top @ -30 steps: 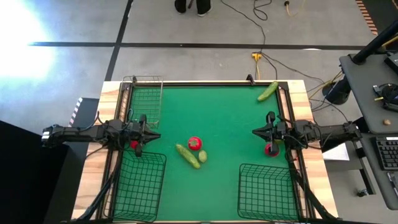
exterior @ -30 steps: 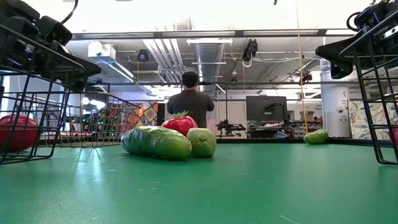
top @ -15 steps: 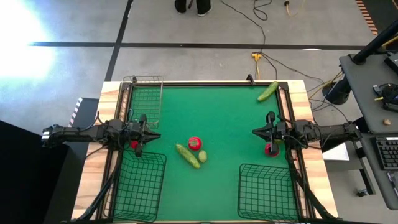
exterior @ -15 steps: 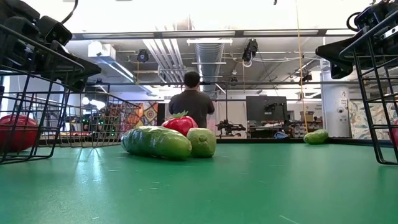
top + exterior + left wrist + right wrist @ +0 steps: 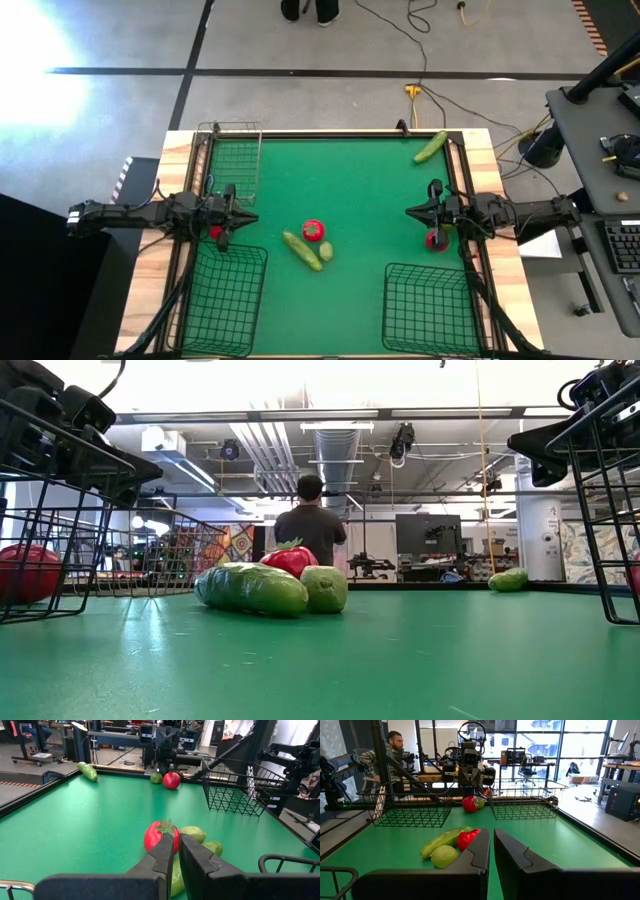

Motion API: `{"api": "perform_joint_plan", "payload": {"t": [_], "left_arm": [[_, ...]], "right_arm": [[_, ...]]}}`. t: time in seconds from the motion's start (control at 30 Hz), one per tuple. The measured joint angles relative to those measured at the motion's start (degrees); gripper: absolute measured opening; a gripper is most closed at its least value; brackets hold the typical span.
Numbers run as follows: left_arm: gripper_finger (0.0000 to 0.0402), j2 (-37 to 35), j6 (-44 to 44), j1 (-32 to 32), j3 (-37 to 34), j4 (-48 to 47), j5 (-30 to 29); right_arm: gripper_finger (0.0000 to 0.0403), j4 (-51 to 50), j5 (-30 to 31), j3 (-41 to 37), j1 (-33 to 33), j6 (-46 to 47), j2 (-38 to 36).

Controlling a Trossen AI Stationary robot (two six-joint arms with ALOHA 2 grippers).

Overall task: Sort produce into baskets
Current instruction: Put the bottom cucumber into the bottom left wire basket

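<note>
High view: a green table [image 5: 360, 190] seen from above, with three black wire baskets: a narrow one [image 5: 232, 155] at the far left corner, a squarish one [image 5: 222, 298] at the near left, another [image 5: 425, 306] at the near right. The left gripper [image 5: 250, 217] hovers at the left edge, jaws clenched on nothing; a red tomato [image 5: 215, 232] lies just beneath it. The right gripper [image 5: 411, 212] hovers at the right edge, jaws also clenched and empty, with a second red tomato [image 5: 437, 240] beneath it. Mid-table, a cucumber [image 5: 301, 250], a stemmed tomato [image 5: 313, 230] and a small pale green fruit [image 5: 325, 251] sit clustered. Another cucumber [image 5: 431, 146] lies at the far right corner.

Low view: the cluster sits on the mat; a person [image 5: 311, 530] stands beyond the table, back turned.

Left wrist view: shut fingers [image 5: 165, 851] point at the stemmed tomato.

Right wrist view: shut fingers [image 5: 481, 849] point at the same cluster.

No legible writing appears anywhere.
</note>
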Motion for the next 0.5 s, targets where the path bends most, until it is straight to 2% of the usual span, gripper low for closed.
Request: {"api": "perform_joint_plan", "payload": {"t": [0.07,0.1,0.2,0.27,0.33,0.5], "left_arm": [[0.0013,0.25,-3.0,-0.02,-0.07,2.58,-1.63],[0.0013,0.33,-7.84,0.0,-0.07,4.98,-1.84],[0.0013,0.28,-30.42,0.02,-0.07,14.6,-2.59],[0.0013,0.43,-41.67,-0.03,-0.07,20.24,-6.61],[0.0013,0.93,-45.79,-0.04,-0.07,25.27,-10.94],[0.0013,4.86,-46.56,-0.07,-0.04,39.44,-12.58]], "right_arm": [[0.0018,0.01,0.0,0.01,0.0,0.0,0.02],[0.0018,0.01,0.0,-0.01,0.0,0.0,0.0],[0.0018,-0.01,0.0,0.01,-0.01,0.0,0.0],[0.0018,0.01,0.0,0.0,-0.02,0.0,0.0],[0.0018,0.01,0.0,-0.01,0.0,0.0,0.0],[0.0018,0.01,0.0,-0.01,-0.01,0.0,0.01]]}}
